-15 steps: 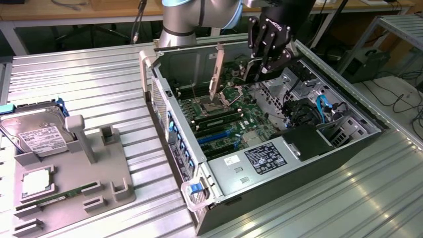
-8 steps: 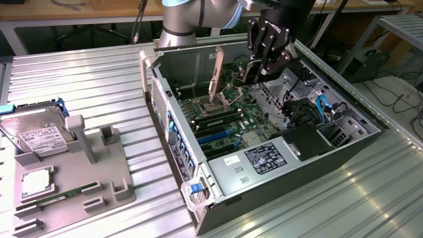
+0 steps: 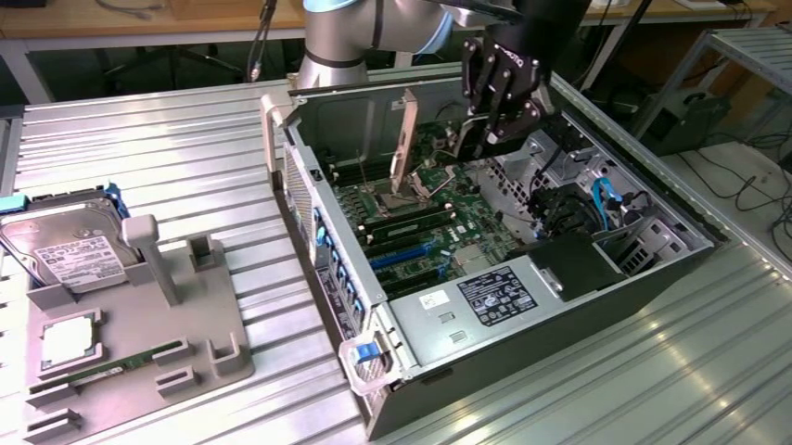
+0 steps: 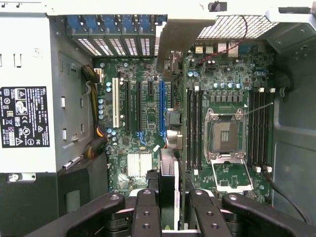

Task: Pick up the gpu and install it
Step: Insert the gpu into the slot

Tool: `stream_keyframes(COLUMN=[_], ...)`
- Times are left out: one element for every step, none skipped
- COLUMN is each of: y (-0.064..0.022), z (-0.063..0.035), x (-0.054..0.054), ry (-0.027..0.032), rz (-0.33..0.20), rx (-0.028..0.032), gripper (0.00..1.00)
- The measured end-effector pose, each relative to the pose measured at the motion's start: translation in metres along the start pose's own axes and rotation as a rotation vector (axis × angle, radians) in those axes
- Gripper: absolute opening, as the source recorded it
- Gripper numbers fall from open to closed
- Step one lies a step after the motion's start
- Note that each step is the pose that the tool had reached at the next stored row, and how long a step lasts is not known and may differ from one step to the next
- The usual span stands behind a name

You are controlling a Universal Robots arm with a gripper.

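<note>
Wrist view is giving the close look: the gripper (image 4: pixel 168 210) is clamping its two black fingers (image 4: pixel 146 212) on the gpu (image 4: pixel 169 185), which is showing edge-on as a thin dark card running up toward a pale bracket strip. Below it the motherboard (image 4: pixel 227 94) is sitting flat, with the bare CPU socket (image 4: pixel 224 133) and a blue expansion slot (image 4: pixel 161 106) just beside the card's line. I can't tell if the card is touching any slot.

Exterior view is showing what the wrist one isn't: the gripper (image 3: pixel 489 125) is hanging over the open computer case (image 3: pixel 619 297), and the gpu (image 3: pixel 402 139) is standing upright, its long bracket at about 9 o'clock of the gripper. Well apart at 8 o'clock from the case, a grey parts tray (image 3: pixel 185 324) is sitting on the metal table (image 3: pixel 161 139), with a hard drive (image 3: pixel 69 246) leaning in it and a memory stick (image 3: pixel 106 369) standing on its edge.
</note>
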State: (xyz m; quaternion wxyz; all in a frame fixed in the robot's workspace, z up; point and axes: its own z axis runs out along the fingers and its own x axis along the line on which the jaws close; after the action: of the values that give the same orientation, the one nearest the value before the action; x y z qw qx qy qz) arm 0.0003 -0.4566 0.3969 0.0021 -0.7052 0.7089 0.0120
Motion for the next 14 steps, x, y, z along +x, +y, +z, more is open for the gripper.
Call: stream_keyframes(y=[0.0000,0.0000,0.0000,0.0000,0.0000,0.0000,0.0000,0.0000,0.0000,0.0000,0.0000,0.0000,0.0000,0.0000], z=[0.0004,0.0008,0.0011,0.0014,0.0017,0.0019,0.0023,0.0026,0.0030,0.0034,0.0037,0.0044,0.0046,0.0050], x=[0.0000,0.0000,0.0000,0.0000,0.0000,0.0000,0.0000,0.0001,0.0001,0.0001,0.0001,0.0001,0.0001,0.0001], ry=[0.0001,0.0001,0.0000,0.0000,0.0000,0.0001,-0.0001,0.0000,0.0000,0.0000,0.0000,0.0000,0.0001,0.0000], rz=[0.000,0.000,0.000,0.000,0.000,0.000,0.000,0.000,0.000,0.000,0.000,0.000,0.000,0.000], rx=[0.0000,0.0000,0.0000,0.0000,0.0000,0.0000,0.0000,0.0000,0.0000,0.0000,0.0000,0.0000,0.0000,0.0000], gripper=[0.28,0.28,0.28,0.28,0.28,0.28,0.28,0.28,0.28,0.28,0.28,0.28,0.28,0.28])
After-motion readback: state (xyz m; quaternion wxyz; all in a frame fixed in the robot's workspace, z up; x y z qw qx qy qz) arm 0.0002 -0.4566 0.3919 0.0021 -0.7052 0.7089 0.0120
